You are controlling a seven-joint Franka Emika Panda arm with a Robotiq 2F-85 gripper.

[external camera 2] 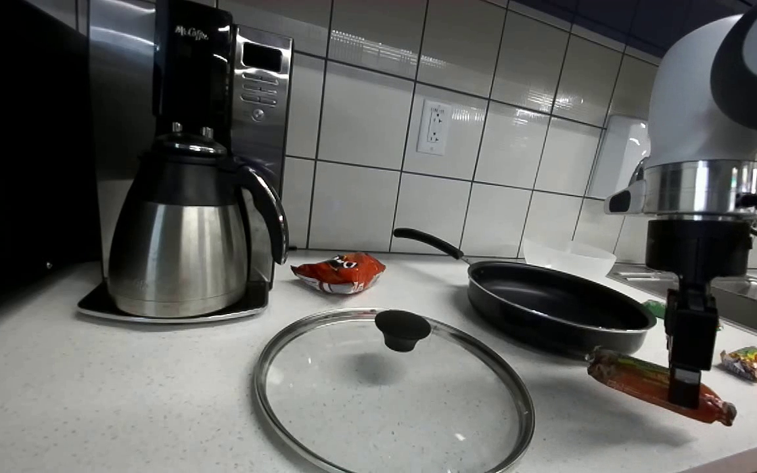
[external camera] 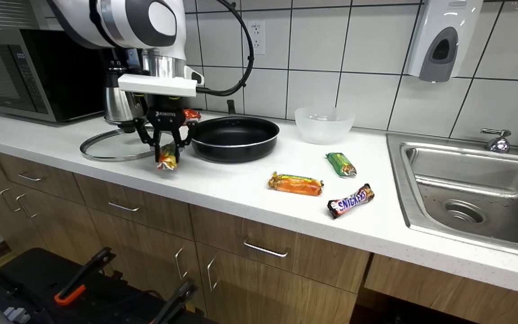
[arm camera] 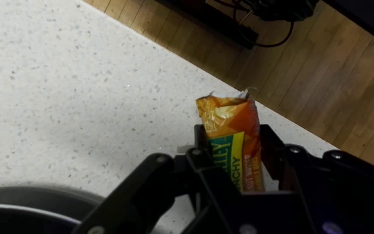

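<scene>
My gripper [external camera: 167, 157] is shut on an orange granola bar [external camera: 167, 158] in a crinkled wrapper. In the wrist view the bar [arm camera: 229, 130] lies between both fingers [arm camera: 230, 130], its green and yellow label facing the camera. In an exterior view the bar [external camera 2: 641, 384] is slightly tilted and held a little above the counter, with a shadow below. The black frying pan [external camera: 236, 150] is close beside the gripper, and the glass lid [external camera 2: 391, 401] lies on its other side. A second orange bar [external camera: 296, 184], a green bar [external camera: 341, 164] and a Snickers [external camera: 351, 201] lie on the counter.
A translucent bowl [external camera: 324, 128] stands by the tiled wall. A steel sink [external camera: 398, 180] is set into the counter. A red snack bag [external camera 2: 342, 274] and a coffee maker with carafe [external camera 2: 178, 249] stand behind the lid. A microwave [external camera: 38, 76] is at the counter's end.
</scene>
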